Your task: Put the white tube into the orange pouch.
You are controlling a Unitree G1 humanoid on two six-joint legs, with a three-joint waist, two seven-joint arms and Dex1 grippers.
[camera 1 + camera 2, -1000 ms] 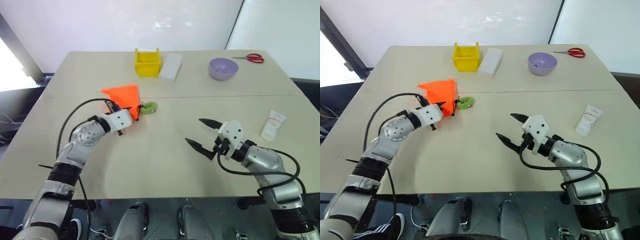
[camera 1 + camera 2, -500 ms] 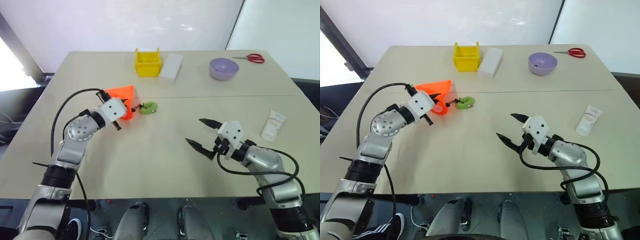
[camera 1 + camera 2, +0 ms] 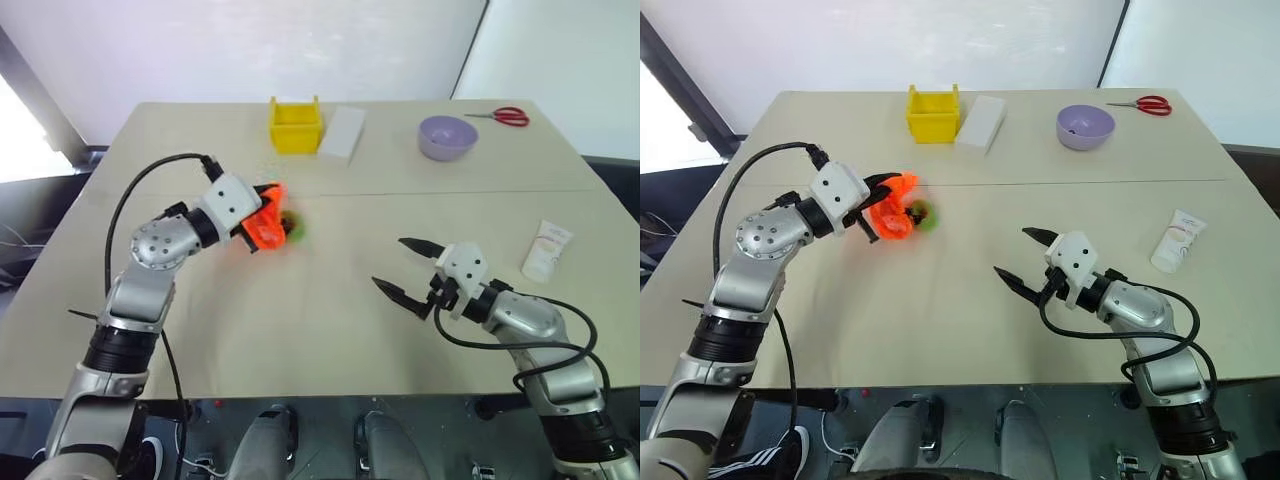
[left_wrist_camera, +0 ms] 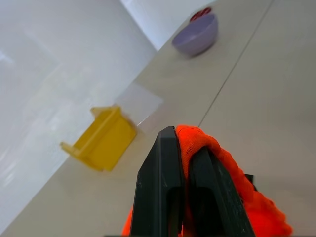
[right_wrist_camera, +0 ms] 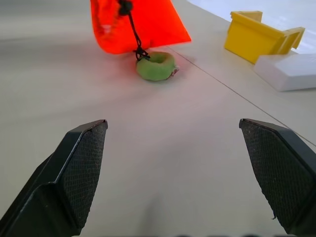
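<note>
Left gripper point(image 3: 883, 203) level — orange pouch point(image 3: 895, 213) pinched

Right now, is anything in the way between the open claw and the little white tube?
Nothing visible is. The right gripper hangs open over bare table, and the white tube lies flat off to its right side with only tabletop between them. The left gripper is shut on the orange pouch.

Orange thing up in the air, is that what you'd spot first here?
Yes. The orange pouch stands out most, pinched in the shut left gripper above the table's left half. Next comes the open right gripper over the table's near right part, and the white tube lying near the right edge.
</note>
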